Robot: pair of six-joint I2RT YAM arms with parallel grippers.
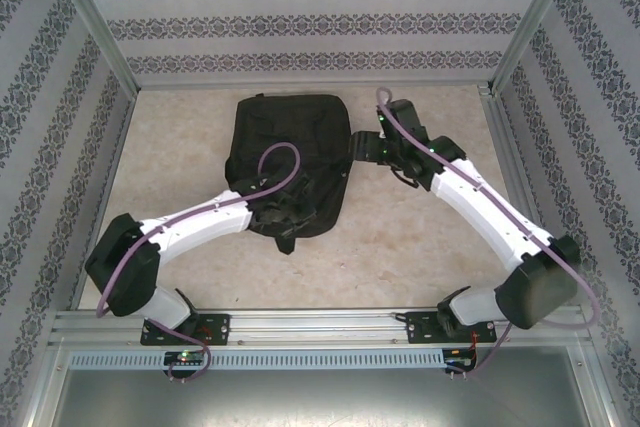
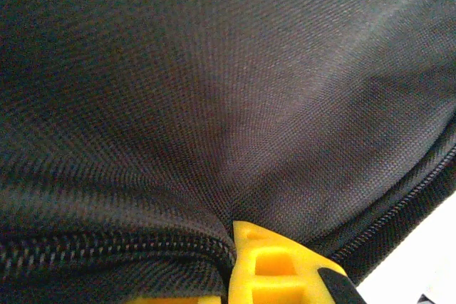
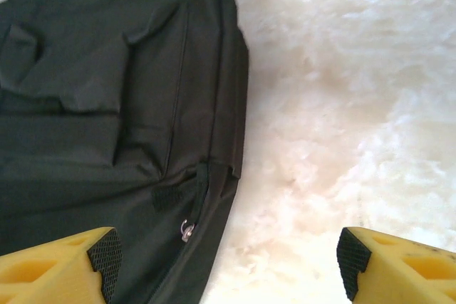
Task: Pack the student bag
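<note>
Black soft fabric backpack [image 1: 290,147] lies flat on the bench [image 1: 180,167]. Your left pincer [image 2: 231,282] is pinching fabric by the zipper [image 2: 107,247]. Pull and the whole bag probably drags, since your right pincer [image 3: 224,261], spread wide at its edge, pins nothing.

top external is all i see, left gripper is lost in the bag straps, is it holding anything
observer: From its wrist camera, the left gripper is shut, pinching the student bag fabric right by a zipper.
operator: and the right one
observer: The right gripper is open with nothing between its fingers, over the table beside the bag's edge.
operator: any pull near it
observer: A small metal ring sits on the bag's side seam, close to the fingertip on the left of that view.
</note>
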